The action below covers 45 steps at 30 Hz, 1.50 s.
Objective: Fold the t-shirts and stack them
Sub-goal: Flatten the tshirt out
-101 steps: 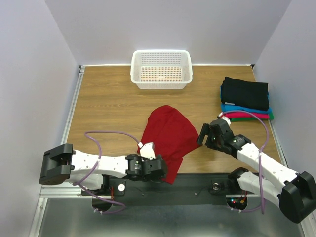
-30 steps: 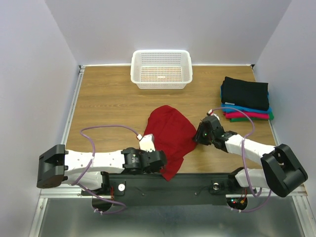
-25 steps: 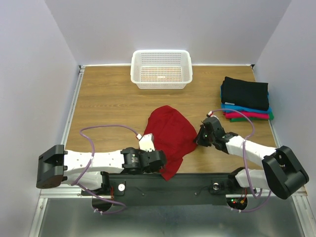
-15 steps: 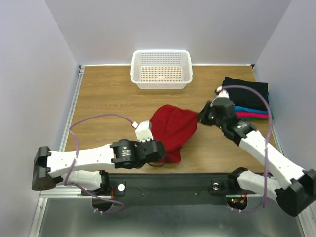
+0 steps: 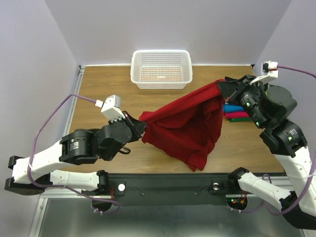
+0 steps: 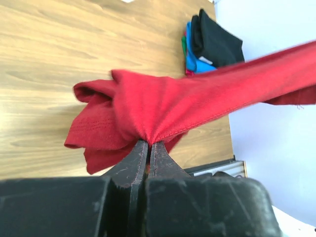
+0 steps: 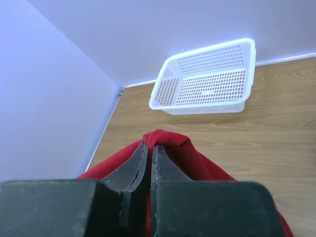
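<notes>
**A:** Where is the dark red t-shirt [image 5: 185, 126]?

**B:** Up in the air on the near side of the white basket [image 5: 160, 83], drawn out as a slanting band between the two arms. Its high end is off the basket's near right corner. Its low end is to the basket's near left, farther out from it. The rest of the cloth sags below that band, away from the basket. I cannot tell whether the lowest fold touches the table [image 5: 98, 98].

**A:** What is the left gripper doing?

**B:** The left gripper [image 5: 142, 128] is pinched tight on a bunched edge of the shirt. In its wrist view the jaws are pressed together, and gathered red cloth fans out from the tips.

**A:** And the right one?

**B:** The right gripper [image 5: 223, 88] is clamped on the other end. Its wrist view shows a rounded fold of red cloth poking just past the closed tips, with the basket beyond it.

**A:** The other shirts?

**B:** The stack of folded t-shirts [image 5: 239, 113] lies on the table to the right of the basket and nearer than it. The right arm partly hides it. From above only blue, magenta and green edges show. The left wrist view shows a black one on top.

**A:** And the basket itself?

**B:** It stands upright at the table's far edge, apart from the red shirt.
</notes>
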Each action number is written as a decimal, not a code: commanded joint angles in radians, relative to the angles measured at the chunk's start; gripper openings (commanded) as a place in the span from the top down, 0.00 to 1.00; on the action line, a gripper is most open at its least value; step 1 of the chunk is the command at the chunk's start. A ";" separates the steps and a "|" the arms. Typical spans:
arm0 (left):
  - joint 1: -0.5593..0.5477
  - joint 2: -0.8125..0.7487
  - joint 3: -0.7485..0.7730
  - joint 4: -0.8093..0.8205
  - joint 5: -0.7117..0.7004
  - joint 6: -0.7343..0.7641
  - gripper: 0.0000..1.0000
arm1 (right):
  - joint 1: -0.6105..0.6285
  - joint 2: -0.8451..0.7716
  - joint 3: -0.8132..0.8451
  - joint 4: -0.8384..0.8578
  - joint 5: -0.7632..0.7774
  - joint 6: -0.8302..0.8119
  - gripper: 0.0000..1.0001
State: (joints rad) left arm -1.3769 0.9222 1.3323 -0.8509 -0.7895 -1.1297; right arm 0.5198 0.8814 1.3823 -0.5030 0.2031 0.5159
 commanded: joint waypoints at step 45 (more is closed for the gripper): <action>0.935 0.366 -0.226 0.602 0.392 0.519 1.00 | -0.015 0.330 -0.164 0.036 0.389 -0.022 0.99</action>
State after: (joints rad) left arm -0.5545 1.2659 1.1149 -0.3813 -0.4335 -0.6746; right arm 0.5365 1.1687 1.2278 -0.6033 0.3805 0.5175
